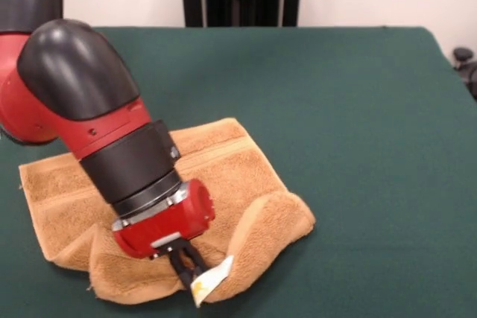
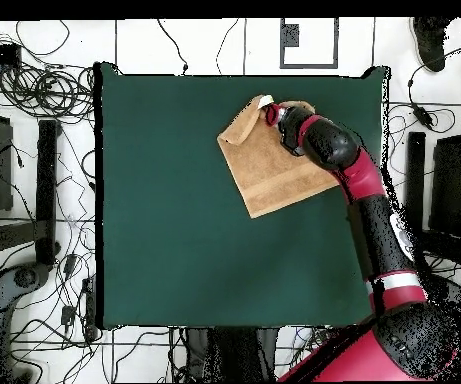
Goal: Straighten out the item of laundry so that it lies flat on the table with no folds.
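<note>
Orange-tan towel [image 1: 223, 176] rumpled on table [image 1: 358, 109]; gripper [image 1: 188, 262] pinched narrow on raised fold beside tag [image 1: 211, 279].

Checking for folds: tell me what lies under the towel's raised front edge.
The towel humps up near the claw, by the white tag. Green table surrounds it; the underside is hidden.

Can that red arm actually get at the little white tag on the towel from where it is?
Probably yes. The gripper is already down at the towel's near edge, right beside the white tag, with nothing between them. Whether it is actually pinching the tag or the cloth cannot be told.
</note>
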{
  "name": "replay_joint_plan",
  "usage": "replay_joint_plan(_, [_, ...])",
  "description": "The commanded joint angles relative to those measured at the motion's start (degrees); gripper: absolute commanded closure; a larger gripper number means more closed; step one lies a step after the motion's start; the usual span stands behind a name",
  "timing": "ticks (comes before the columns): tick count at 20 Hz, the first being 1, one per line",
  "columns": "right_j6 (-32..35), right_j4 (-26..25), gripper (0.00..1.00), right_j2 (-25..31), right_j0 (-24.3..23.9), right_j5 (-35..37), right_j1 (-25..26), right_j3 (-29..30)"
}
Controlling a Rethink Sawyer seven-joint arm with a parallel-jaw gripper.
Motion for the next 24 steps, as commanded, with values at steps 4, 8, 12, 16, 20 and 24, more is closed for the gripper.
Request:
replay_joint_plan(4, [3.34,-2.74,1.0,-7.64,4.14,1.9,-1.69,9.62])
replay_joint_plan(8, [3.26,-2.54,1.0,-7.91,4.18,1.45,-2.73,10.21])
replay_joint_plan(12, [2.16,-2.04,1.0,-7.71,4.17,1.73,-2.32,9.44])
replay_joint_plan(16, [1.87,-1.58,0.0,-7.04,3.47,1.02,-1.53,9.83])
replay_joint_plan(20, [1.0,-1.72,0.0,-6.47,2.97,0.57,-1.13,9.91])
replay_joint_plan(24, [1.02,-2.23,0.0,-6.45,2.96,-0.64,-1.21,10.03])
